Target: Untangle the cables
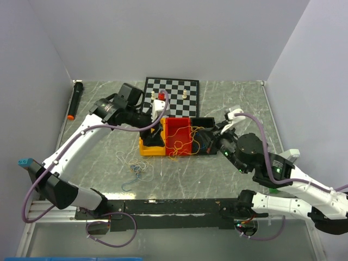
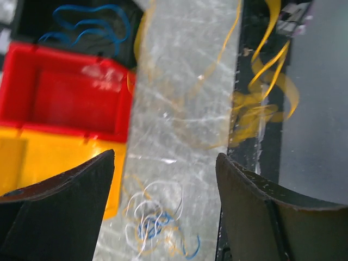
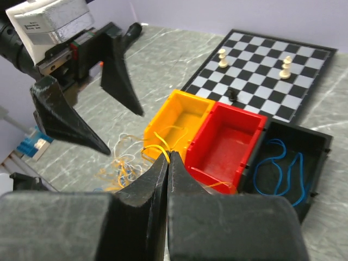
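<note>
A marble-patterned table [image 1: 228,174] carries a chessboard [image 3: 261,70] at its far side, with white pieces [image 3: 222,58] and one small black piece [image 3: 232,94] standing on it. Just in front of the board, a yellow bin [image 3: 182,111], a red bin [image 3: 231,138] and a black bin [image 3: 318,142] stand touching in a row. A black stick with an orange tip [image 1: 75,100] lies by the left wall

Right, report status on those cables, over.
Left gripper open, empty. Right gripper shut, orange-yellow cable at its tips. Mixed tangle loose on table; blue cable in black bin. Orange-yellow cable hangs in the air.
</note>
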`<state>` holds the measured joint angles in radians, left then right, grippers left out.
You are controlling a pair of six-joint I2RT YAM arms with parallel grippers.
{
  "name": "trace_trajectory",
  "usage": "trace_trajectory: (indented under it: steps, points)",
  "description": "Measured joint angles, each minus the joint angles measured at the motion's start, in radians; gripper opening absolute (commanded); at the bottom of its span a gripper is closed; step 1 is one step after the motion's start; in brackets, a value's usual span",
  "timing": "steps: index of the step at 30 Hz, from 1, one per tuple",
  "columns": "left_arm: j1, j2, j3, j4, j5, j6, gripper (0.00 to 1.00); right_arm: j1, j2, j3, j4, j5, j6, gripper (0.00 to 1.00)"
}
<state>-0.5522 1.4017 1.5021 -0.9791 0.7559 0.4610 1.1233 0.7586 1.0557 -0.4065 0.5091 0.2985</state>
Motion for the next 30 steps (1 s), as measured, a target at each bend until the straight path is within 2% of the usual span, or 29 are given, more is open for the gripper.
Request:
trace_trajectory:
  steps: [6,14,15,16,22,30]
  points:
    - [-0.042,0.007,0.002,0.037,0.060,-0.003,0.80,0.000,0.051,-0.008,0.030,-0.051,0.003,0.00]
    - [-0.047,0.010,-0.014,0.159,0.003,-0.029,0.82,0.000,0.077,-0.018,0.047,-0.135,0.003,0.00]
    - [-0.047,0.013,-0.014,0.174,-0.003,-0.035,0.93,0.000,0.078,-0.018,0.047,-0.141,0.003,0.00]
    - [-0.047,0.015,-0.014,0.186,-0.007,-0.039,0.97,0.000,0.079,-0.018,0.047,-0.151,0.003,0.00]
    - [-0.047,0.023,-0.055,0.260,-0.019,-0.064,0.97,0.000,0.072,-0.038,0.047,-0.197,0.003,0.00]
    - [-0.048,0.069,-0.120,0.254,0.017,-0.057,0.97,0.000,0.052,-0.050,0.049,-0.240,0.003,0.00]
